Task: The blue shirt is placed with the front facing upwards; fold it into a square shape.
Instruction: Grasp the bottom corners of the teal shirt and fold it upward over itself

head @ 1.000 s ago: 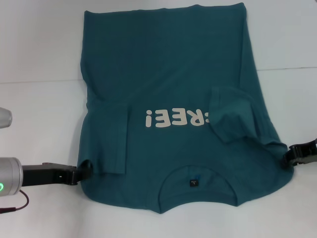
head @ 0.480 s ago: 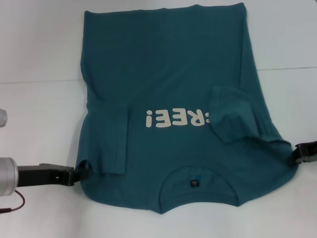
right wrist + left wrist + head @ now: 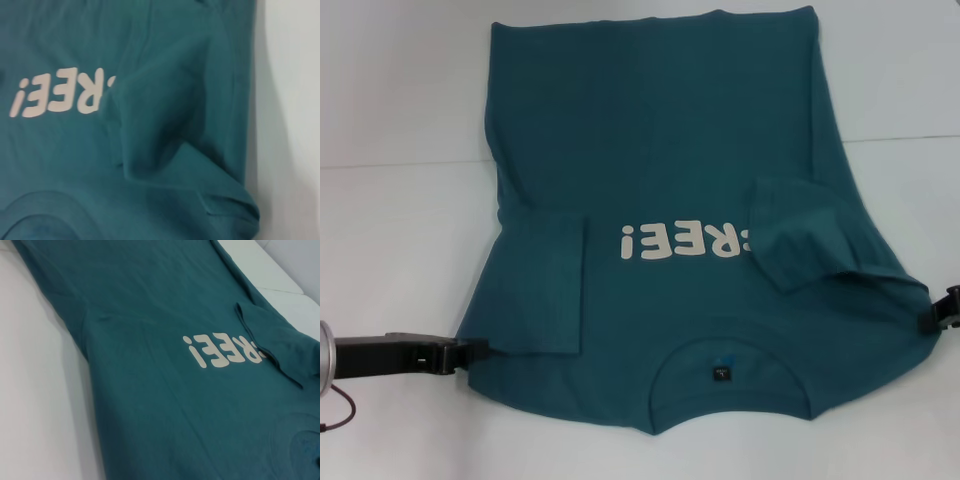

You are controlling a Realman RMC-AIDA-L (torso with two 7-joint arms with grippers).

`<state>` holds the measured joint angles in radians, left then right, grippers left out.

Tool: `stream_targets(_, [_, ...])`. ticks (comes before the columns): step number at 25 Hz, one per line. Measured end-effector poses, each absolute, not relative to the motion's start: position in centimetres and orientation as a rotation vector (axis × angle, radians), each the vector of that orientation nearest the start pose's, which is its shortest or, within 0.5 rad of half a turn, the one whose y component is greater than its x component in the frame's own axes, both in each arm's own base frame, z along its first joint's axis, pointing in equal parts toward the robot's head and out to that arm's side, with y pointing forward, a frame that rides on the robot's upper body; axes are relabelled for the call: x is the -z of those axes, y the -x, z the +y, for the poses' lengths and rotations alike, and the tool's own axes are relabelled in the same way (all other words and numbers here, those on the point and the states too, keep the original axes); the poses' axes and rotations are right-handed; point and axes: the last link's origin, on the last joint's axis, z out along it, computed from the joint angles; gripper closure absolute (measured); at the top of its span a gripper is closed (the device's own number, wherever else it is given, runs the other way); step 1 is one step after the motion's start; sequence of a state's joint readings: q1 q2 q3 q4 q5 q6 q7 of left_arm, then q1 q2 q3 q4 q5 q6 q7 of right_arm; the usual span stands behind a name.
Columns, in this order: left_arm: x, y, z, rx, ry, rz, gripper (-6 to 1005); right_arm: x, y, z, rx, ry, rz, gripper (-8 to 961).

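Dark teal-blue cotton T-shirt (image 3: 150, 125) lies on a white surface (image 3: 292, 125), its sleeve folded over the cream-white lettering (image 3: 60, 92)

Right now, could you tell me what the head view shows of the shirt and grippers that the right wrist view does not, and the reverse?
Only the head view shows the whole blue shirt lying on the white table, its far hem, the neck tag, the folded-in left sleeve, and both grippers: the left gripper at the shirt's left shoulder edge, the right gripper at its right shoulder edge.

Only the right wrist view shows the creases of the folded right sleeve close up.

Both show the cream print with that sleeve covering its first letter.
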<state>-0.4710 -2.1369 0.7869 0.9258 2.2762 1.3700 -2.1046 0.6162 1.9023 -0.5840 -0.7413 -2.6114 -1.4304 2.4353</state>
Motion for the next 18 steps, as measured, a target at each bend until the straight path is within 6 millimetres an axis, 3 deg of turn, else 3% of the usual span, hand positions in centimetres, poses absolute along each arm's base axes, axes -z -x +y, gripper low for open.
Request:
stream_targets(10, [-0.3,28.5,33.1,0.337,2.431,-1.365,957,-8.8,-34.8,34.3,-0.062,2.100,1.771,901])
stream_targets(18, [-1.5,28.3,31.9,0.404,2.419,-1.436,958,-8.2,-35.0,32.9,-0.069,2.148,1.787,898])
